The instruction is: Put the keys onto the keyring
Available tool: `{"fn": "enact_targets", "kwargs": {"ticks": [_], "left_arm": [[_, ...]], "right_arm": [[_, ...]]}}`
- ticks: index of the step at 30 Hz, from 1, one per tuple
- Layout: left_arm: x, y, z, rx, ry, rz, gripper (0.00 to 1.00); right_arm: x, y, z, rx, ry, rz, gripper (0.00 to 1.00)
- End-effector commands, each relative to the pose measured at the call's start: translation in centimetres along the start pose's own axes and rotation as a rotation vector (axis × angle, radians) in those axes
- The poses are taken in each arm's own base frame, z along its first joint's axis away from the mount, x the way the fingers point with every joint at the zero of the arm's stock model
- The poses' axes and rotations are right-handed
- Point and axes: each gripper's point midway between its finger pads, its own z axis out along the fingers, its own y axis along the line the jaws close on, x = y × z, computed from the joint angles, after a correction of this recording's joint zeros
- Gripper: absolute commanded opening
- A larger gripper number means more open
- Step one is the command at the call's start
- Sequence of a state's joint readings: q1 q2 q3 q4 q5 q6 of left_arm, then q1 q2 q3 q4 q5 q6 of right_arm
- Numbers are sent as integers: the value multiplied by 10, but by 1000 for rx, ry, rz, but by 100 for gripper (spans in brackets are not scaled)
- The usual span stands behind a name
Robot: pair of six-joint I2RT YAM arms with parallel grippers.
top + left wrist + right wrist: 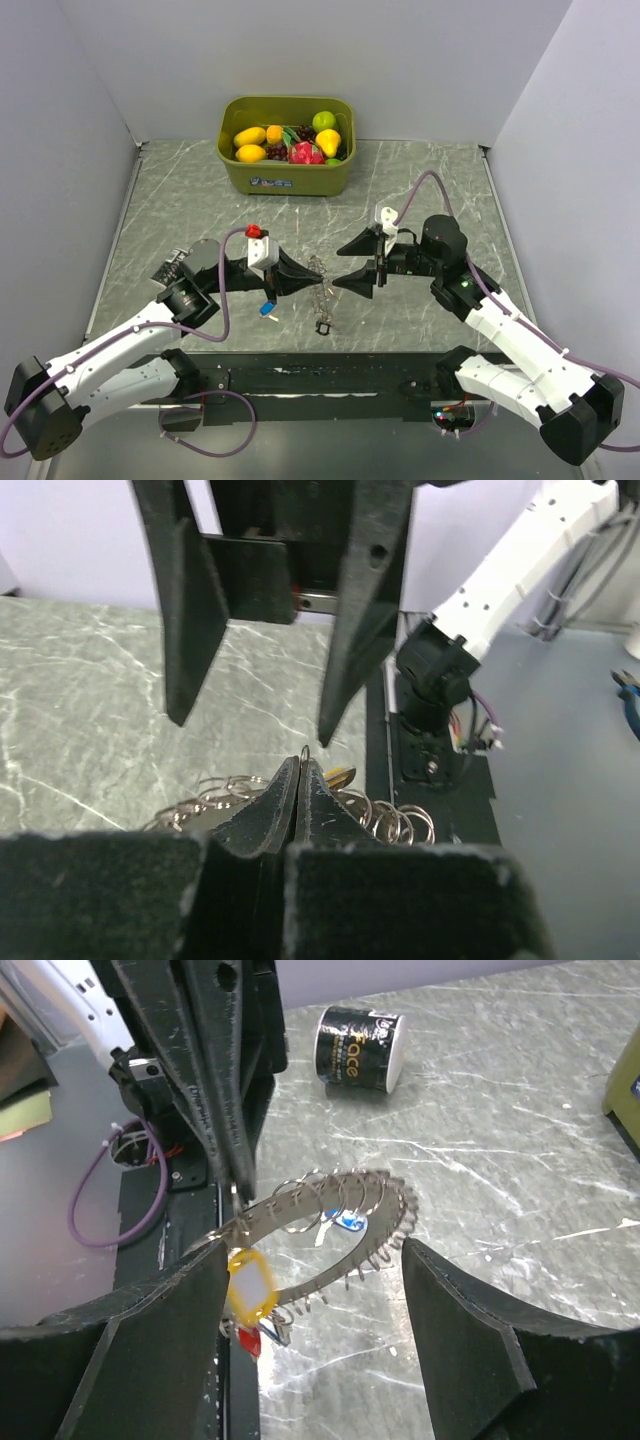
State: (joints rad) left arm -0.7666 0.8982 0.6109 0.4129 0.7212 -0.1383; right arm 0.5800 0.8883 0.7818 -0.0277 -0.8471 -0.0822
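The keyring (330, 1195) is a silvery band loop with several small wire rings. It hangs from my left gripper (316, 275), which is shut on it; in the left wrist view the closed gripper (302, 768) pinches a small ring at its tips. A yellow tag (248, 1282) and a red key (248, 1340) hang from the loop. A blue key (268, 308) lies on the table below my left gripper, seen through the loop in the right wrist view (347, 1222). My right gripper (338, 267) is open and empty, facing the keyring, its fingers (160, 1340) on either side of it.
A green bin (287, 178) of toy fruit stands at the back centre. A black cup (357, 1050) lies on its side to the left of my left arm. The keyring's dark tag (324, 326) hangs near the table's front edge.
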Motion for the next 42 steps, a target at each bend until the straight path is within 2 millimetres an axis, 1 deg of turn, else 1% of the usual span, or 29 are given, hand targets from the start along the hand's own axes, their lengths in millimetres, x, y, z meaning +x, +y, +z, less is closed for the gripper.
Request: {"fn": "enact_targets", "kwargs": {"ticks": [1, 2, 3, 7, 8, 12, 14, 15, 17, 18, 22, 23, 27, 29, 33, 36, 42], "left_arm": [[-27, -14, 1, 90, -11, 91, 1], [-29, -15, 1, 98, -7, 97, 1], [-25, -17, 0, 107, 13, 89, 1], [-27, -23, -3, 127, 34, 99, 1], [-27, -21, -4, 128, 34, 131, 1], [-31, -21, -4, 116, 24, 139, 1], [-32, -20, -5, 107, 20, 144, 1], [-32, -20, -6, 104, 19, 145, 1], [-33, -19, -6, 93, 17, 146, 1], [-34, -19, -7, 90, 16, 151, 1], [-36, -17, -9, 74, 15, 159, 1], [-36, -17, -9, 69, 15, 162, 1], [-39, -14, -10, 46, 8, 169, 1], [-41, -13, -10, 37, 1, 174, 1], [-43, -12, -12, 20, -6, 181, 1], [-43, -11, -12, 16, -7, 181, 1], [-43, -10, -12, 10, -4, 181, 1]], "right_arm": [[-18, -2, -6, 17, -61, 1, 77], [-20, -1, -7, 6, -68, 2, 76], [-21, -2, -7, 7, -70, 9, 76], [-25, -2, -6, -9, -71, 78, 76], [-27, 0, -5, -28, -71, 89, 75], [-26, 4, -3, -61, -46, 157, 74], [-27, 4, -3, -52, -35, 190, 73], [-20, 1, -3, -23, -9, 242, 73], [-20, -2, -5, 10, 1, 276, 72], [-17, -4, -6, 41, 11, 325, 71], [-19, -4, -11, 89, 2, 416, 65], [-17, -2, -11, 85, 3, 435, 64], [-22, 6, -13, 57, -29, 524, 63], [-25, 11, -15, 39, -42, 527, 61], [-28, 11, -20, 69, -63, 535, 60], [-30, 14, -20, 52, -66, 545, 60], [-21, 18, -13, -10, -41, 615, 54]]}}
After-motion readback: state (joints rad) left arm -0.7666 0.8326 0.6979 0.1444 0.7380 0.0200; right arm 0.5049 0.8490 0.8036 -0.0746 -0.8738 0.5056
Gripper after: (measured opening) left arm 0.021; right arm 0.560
